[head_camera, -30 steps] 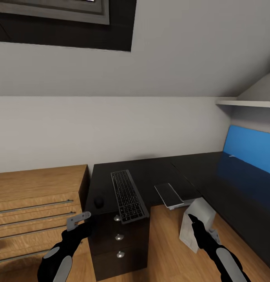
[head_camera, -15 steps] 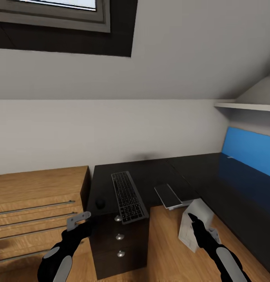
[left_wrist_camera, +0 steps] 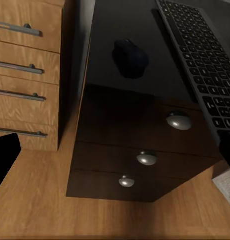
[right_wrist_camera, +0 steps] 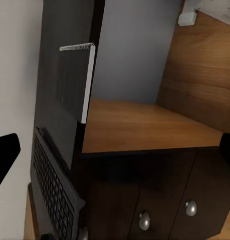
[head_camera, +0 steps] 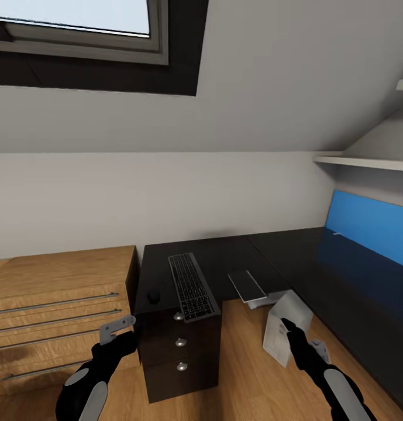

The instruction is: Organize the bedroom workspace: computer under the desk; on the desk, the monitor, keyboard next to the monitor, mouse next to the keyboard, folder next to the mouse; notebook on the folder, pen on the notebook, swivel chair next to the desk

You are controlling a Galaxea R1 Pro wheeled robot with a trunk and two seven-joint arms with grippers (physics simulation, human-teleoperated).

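**Desk approach: both hands empty, keyboard and notebook past the desk edge**

**Head view.** The desk [head_camera: 242, 257] runs in an L along the wall.
- The keyboard [head_camera: 192, 286] lies lengthways on the desk's left wing, above the drawers. Its near end juts over the desk's front edge.
- The mouse [head_camera: 153, 297] sits just left of the keyboard, close to the same front edge.
- A flat dark slab, judged to be the notebook [head_camera: 248, 286], lies at the desk's inner corner and partly overhangs it.
- The computer [head_camera: 286, 334] stands tilted on the floor in the desk's knee space, not fully tucked under.
- A wooden cabinet [head_camera: 61, 292] abuts the desk's left end, and a blue wall panel [head_camera: 371, 228] backs the right wing.
- The left hand [head_camera: 118, 328] hovers before the desk's left front corner.
- The right hand [head_camera: 300, 339] hovers beside the computer.

**Left wrist view.** One finger [left_wrist_camera: 4, 160] stands far to the side with nothing between the two fingers: released and empty. The hand looks onto the mouse [left_wrist_camera: 129, 57], the keyboard [left_wrist_camera: 200, 65] and the drawer knobs [left_wrist_camera: 179, 121]. The gap between mouse and desk edge is narrow, so a nudge outward could drop the mouse.

**Right wrist view.** The fingers [right_wrist_camera: 4, 155] are spread wide and carry nothing. The notebook [right_wrist_camera: 74, 82] projects beyond the desk edge over the bare floor [right_wrist_camera: 140, 125]. The knee space under the desk appears open for the arm.

**Judgement.** The overhanging items want pushing inward. The desk's right wing offers free surface.
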